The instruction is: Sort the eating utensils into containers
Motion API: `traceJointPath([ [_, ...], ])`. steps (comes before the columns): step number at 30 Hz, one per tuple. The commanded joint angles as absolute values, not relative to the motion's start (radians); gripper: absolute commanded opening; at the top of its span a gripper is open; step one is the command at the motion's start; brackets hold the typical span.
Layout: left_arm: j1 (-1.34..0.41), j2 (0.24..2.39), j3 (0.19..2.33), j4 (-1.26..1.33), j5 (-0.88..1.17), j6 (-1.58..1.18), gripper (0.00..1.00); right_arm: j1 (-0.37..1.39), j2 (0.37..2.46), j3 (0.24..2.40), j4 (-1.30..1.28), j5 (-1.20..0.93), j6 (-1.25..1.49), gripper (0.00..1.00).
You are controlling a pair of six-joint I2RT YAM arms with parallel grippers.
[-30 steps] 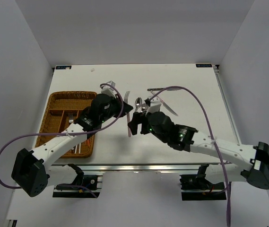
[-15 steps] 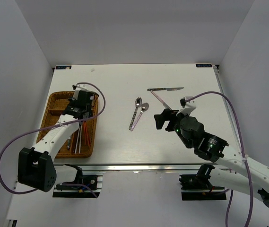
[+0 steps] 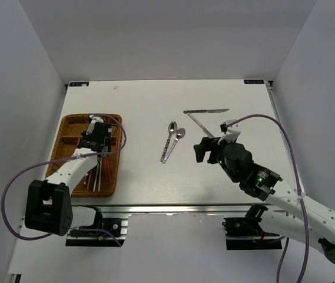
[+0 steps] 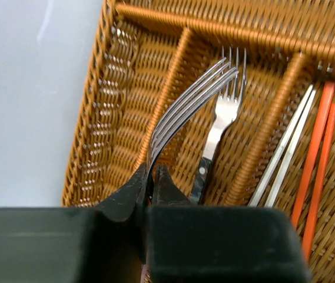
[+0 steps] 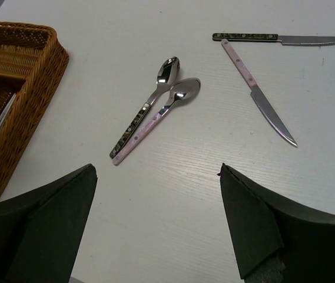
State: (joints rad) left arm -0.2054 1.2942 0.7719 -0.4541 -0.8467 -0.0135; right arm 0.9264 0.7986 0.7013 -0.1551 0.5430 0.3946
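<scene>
Fork [image 4: 192,99] clamped in left pincer [image 4: 151,178], tines over wicker tray [image 4: 94,124].

White arm links [image 3: 308,206], black joints [image 3: 238,159] and bases [image 3: 46,206]; thin purple cables [image 3: 3,203]; matte black fingers [image 5: 55,224]; green light [image 3: 260,173].

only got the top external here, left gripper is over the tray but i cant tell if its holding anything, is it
observer: yes, the left wrist view shows the left gripper shut on a silver fork, with the tines pointing out over the wicker tray.
operator: ok is there anything lying in the tray under it
observer: a second fork with a dark handle lies flat in a long slot, just beyond the held one.
</scene>
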Motion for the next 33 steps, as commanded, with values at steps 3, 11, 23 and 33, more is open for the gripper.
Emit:
traceJointPath([
  [3, -0.195, 1.29, 0.756, -0.44, -0.845, -0.057, 0.2, 0.908, 0.814, 0.692, -0.086, 0.489, 0.376, 0.89],
  [11, -0.195, 1.253, 0.753, -0.433, -0.926, -0.104, 0.73, 0.905, 0.859, 0.712, -0.089, 0.433, 0.39, 0.89],
  [23, -0.195, 1.055, 0.975, -0.693, -0.795, -0.351, 0.98, 0.904, 1.257, 0.989, -0.334, 0.599, 0.617, 0.89],
  [33, -0.196, 0.875, 0.977, -0.746, -0.312, -0.416, 0.98, 0.9, 1.873, 1.527, -0.682, 0.73, 0.837, 0.7],
])
